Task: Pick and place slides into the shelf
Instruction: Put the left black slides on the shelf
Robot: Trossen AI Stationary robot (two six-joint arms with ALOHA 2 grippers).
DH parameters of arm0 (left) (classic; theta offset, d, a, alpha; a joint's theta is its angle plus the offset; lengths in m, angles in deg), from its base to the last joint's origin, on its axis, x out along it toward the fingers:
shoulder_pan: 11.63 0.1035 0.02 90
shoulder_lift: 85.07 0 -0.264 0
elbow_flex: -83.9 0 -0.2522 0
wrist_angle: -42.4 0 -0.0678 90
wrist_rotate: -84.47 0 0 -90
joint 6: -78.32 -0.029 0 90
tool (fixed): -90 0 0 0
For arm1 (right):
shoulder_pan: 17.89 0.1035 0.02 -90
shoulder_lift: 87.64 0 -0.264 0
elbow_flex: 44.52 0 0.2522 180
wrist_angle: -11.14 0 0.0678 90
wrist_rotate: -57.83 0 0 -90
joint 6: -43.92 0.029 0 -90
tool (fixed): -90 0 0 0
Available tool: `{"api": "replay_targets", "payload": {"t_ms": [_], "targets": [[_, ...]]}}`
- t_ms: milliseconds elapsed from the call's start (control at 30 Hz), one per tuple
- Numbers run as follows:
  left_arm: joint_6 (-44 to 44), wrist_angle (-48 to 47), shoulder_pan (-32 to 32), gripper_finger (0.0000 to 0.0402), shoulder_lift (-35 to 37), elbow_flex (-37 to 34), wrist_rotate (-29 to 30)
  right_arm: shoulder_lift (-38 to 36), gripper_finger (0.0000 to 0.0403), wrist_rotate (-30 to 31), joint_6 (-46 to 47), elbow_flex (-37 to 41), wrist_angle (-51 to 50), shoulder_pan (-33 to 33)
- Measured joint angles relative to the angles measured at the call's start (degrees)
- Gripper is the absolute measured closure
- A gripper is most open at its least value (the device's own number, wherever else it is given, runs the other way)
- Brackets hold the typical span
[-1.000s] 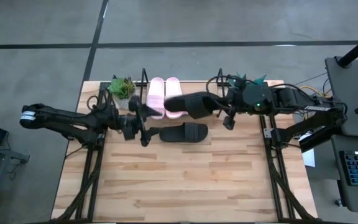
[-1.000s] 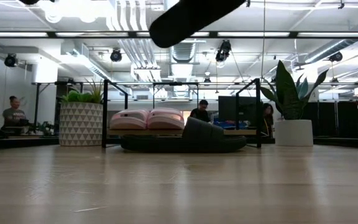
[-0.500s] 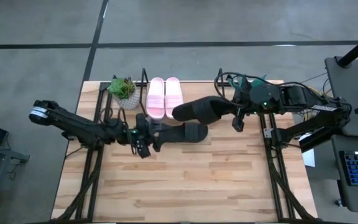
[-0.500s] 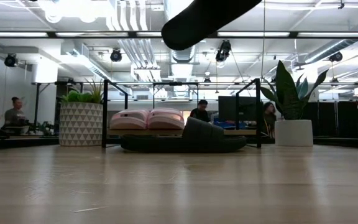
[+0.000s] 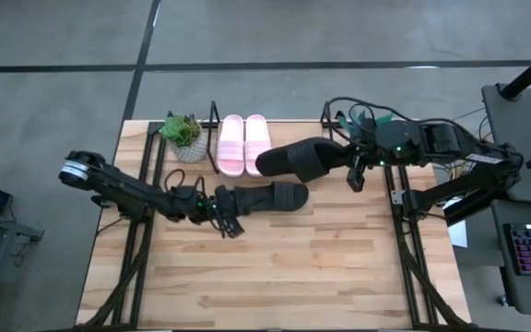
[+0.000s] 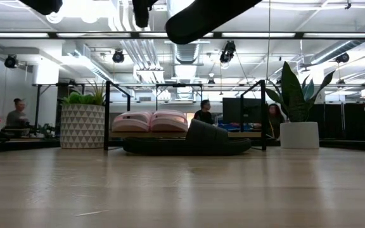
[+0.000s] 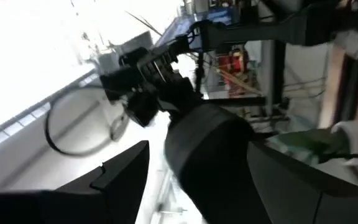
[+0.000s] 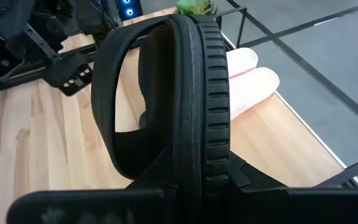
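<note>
Two pale pink slides (image 5: 244, 143) lie side by side in the black wire shelf (image 5: 213, 115) at the table's far edge. A black slide (image 5: 270, 196) lies flat on its sole on the table just in front of the shelf. A second black slide (image 5: 298, 159) hangs high above it, with my right gripper (image 5: 350, 166) shut on it. My left gripper (image 5: 229, 219) is open, raised off the table by the lying slide's left end, and touches nothing. In its wrist view, the left gripper (image 7: 194, 146) looks up at the raised slide (image 7: 210, 155). My right gripper pinches the sole of the raised black slide at the end nearest the table's right edge (image 8: 213, 155), one finger on each face. The fingers come from the table's right, slanting down, along the slide's length. The slide is lifted clear and turned on its side, strap (image 8: 114, 93) sideways.
A small potted plant (image 5: 182, 131) stands at the shelf's left end and a taller one (image 6: 296, 107) at its right end. The near half of the wooden table (image 5: 265, 267) is bare. People sit in the room beyond the table (image 6: 203, 113).
My left gripper has reached toward the table's right and near edge and come down somewhat, rolling about its own axis as it went; it has stayed open. My right gripper has drawn the raised black slide a little toward the table's right.
</note>
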Motion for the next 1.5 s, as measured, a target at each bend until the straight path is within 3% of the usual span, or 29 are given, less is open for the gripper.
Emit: {"api": "replay_targets", "payload": {"t_ms": [333,600,967,1200,1500], "targets": [[-20.79,13.41,1.04,0.0146,-11.22,5.55,0.31,3.68,0.0367,-3.35,0.0,0.07,1.55,0.04],[-28.38,14.78,3.07,0.0146,-16.95,11.31,10.58,5.43,0.0367,-3.84,0.37,0.09,0.93,-0.07],[-32.92,14.88,4.3,0.0146,-18.46,11.86,12.22,5.2,0.0367,-4.1,-0.47,0.15,0.81,0.03],[-32.96,13.21,4.3,0.0151,-18.37,11.88,8.86,5.45,0.0367,-4.47,-0.81,0.15,0.82,0.04],[-32.73,13.11,5.79,0.0233,-18.37,11.88,5.93,6.28,0.0367,-5.77,-0.96,0.15,1.46,0.15]]}}
